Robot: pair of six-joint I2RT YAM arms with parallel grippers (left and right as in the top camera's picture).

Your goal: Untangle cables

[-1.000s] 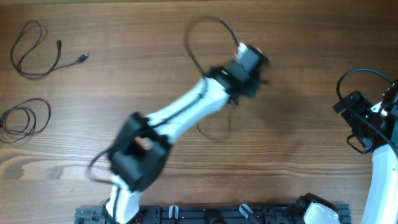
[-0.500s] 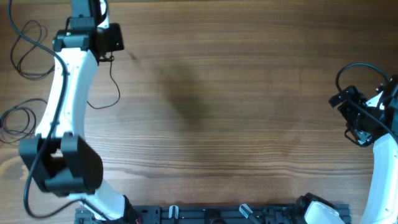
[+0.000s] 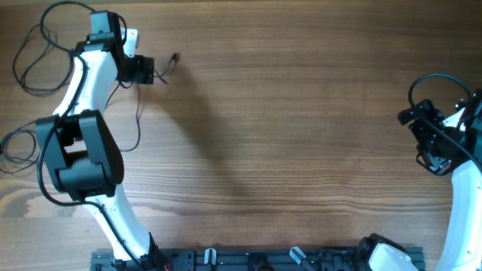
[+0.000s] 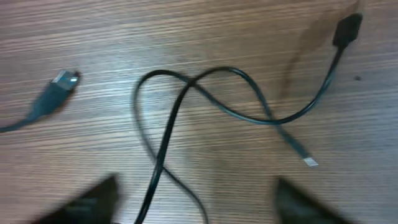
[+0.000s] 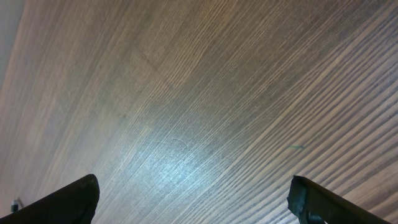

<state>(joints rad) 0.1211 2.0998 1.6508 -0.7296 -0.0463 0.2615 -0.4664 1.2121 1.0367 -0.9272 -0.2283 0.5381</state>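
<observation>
Seeing left gripper (image 4: 199, 199) spread wide and empty, straight above crossed cable (image 4: 199, 99); right gripper (image 5: 193, 190) likewise spread, holding nothing. Two other cables (image 3: 19, 144) just beyond left gripper. Beware pinching both crossing strands together: tightening, not freeing.

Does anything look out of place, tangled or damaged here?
Nothing damaged. One cable below the left gripper crosses itself in a loop; a looped cable and a coiled cable lie apart at far left.

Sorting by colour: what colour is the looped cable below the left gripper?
The cable is black, clearest in the left wrist view.
</observation>
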